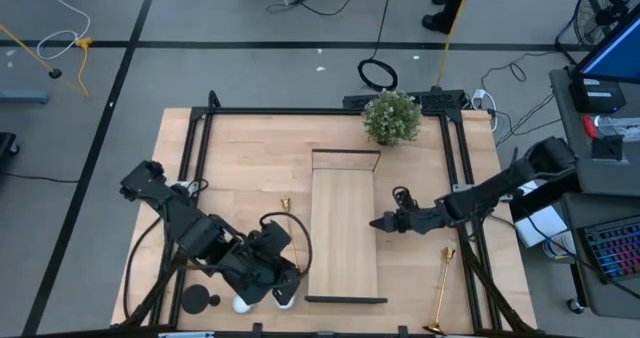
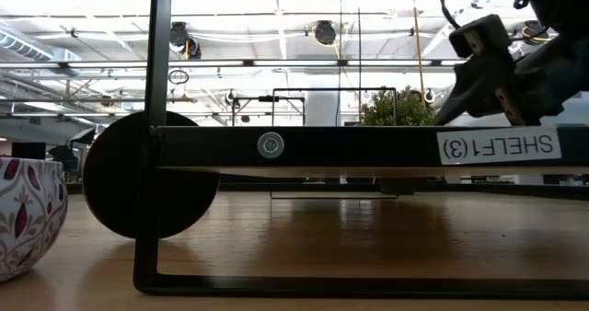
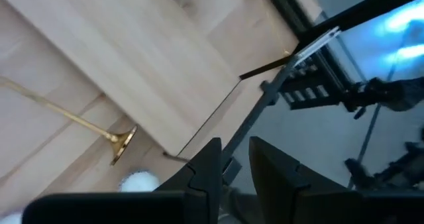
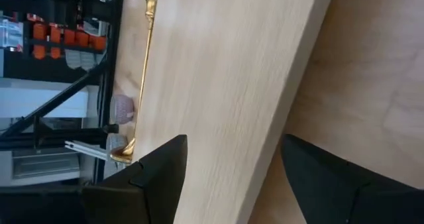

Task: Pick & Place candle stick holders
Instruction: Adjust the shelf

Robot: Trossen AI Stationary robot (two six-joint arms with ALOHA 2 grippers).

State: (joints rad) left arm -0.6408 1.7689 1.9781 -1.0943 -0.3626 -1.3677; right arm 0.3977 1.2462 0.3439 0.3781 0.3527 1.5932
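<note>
High view, left end effector (image 1: 283, 268) narrow, hiding one gold candlestick (image 1: 291, 229) partly, right end effector (image 1: 381, 223) wide, empty.

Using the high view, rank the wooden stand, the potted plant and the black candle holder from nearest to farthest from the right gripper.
From the right gripper, which hangs open at the stand's right edge:
1. Wooden stand, right beside it, at table centre.
2. Potted plant, at the table's far edge.
3. Black candle holder, near front left corner, by the left arm.

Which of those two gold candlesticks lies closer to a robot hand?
The gold candlestick left of the wooden stand: it lies right beside the left end effector. The other gold candlestick lies by the table's right edge, apart from both.
</note>
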